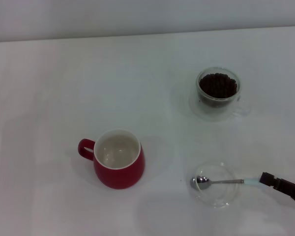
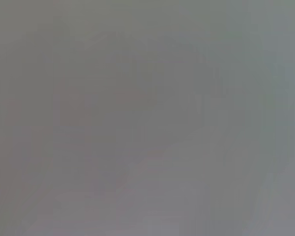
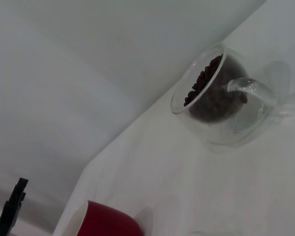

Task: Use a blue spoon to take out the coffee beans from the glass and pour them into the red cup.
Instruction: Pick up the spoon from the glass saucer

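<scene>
Your right gripper [image 1: 263, 180] comes in from the right edge, low on the table [image 1: 49, 78], and its tips meet the pale handle end of the blue spoon [image 1: 221, 182]; whether they are clamped on it you cannot tell. The spoon's metal bowl rests in the shallow glass dish [image 1: 214, 196]. Farther back stands the glass [image 1: 218, 93] with its heap of coffee beans [image 1: 218, 84]. The red cup [image 1: 119, 160] sits well to the left, its inside bare, with open tabletop between all three. One spoon, one dish, one glass, one cup. The left gripper is out of sight.
</scene>
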You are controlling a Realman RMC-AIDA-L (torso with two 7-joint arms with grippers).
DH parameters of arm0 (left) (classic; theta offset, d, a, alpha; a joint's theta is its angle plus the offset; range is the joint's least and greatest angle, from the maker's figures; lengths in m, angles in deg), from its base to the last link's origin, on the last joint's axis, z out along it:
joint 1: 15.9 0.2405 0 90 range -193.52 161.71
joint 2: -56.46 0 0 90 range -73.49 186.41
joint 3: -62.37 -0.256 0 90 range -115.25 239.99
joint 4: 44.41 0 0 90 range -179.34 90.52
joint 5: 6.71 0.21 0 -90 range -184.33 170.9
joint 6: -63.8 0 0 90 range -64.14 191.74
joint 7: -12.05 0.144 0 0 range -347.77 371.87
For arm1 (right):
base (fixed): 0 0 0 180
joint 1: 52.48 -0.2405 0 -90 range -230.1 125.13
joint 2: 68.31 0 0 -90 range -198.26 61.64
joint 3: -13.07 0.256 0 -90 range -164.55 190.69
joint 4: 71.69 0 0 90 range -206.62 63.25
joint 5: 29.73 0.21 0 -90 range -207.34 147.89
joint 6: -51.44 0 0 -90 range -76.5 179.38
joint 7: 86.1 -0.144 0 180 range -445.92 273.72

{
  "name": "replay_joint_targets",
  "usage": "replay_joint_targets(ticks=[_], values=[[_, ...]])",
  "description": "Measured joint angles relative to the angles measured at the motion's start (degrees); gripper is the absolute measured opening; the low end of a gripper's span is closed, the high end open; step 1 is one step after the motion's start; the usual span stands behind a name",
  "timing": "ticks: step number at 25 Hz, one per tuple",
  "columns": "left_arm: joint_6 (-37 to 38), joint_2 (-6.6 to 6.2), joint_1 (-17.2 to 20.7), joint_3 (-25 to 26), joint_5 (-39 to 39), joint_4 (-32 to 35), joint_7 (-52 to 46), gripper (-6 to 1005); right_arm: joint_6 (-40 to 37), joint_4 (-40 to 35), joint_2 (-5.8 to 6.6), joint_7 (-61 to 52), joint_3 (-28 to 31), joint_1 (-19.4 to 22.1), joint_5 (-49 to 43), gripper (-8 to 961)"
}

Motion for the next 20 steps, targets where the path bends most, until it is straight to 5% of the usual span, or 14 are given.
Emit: replay_joint_targets(ticks=[10,20], values=[[0.04,0.00,-0.05,0.00,0.00,0.00,0.00,791,-0.08,0.03,0.39,-1.16,-0.33,0.01,0.01,218],[0.05,0.00,-0.32,0.00,0.00,0.12,0.00,791,-2.57,1.75,0.74,-1.58,-2.24,-0.07,0.01,213]])
